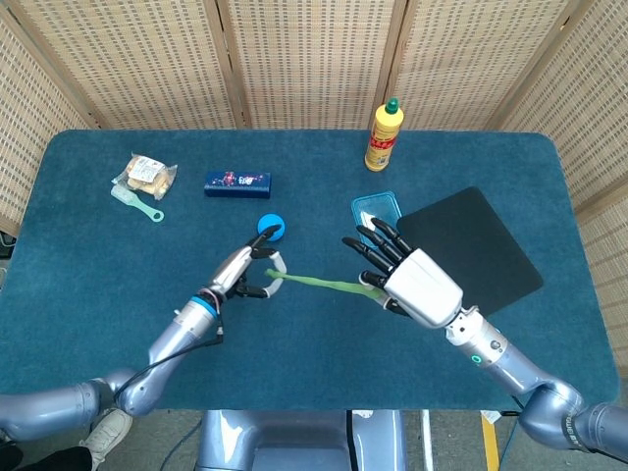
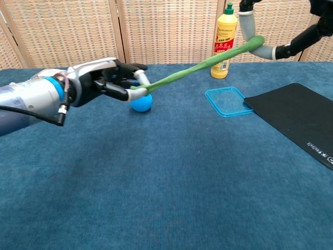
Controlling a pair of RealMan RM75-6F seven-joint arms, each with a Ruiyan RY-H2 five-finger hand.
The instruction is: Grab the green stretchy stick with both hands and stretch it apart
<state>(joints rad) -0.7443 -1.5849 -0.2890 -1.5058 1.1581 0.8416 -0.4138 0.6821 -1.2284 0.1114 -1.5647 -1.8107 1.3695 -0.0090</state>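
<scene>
2 hands grip the green stretchy stick (image 2: 200, 66) by its ends: left hand (image 2: 106, 80), right hand (image 1: 407, 278), fingers clasping it.

Left hand (image 1: 247, 272) low, fingers curled, pinching one end of green stick (image 1: 324, 284). Right hand (image 1: 412, 285) raised, well apart to its right, back up, fingers spread forward, thumb and finger gripping other end.
</scene>
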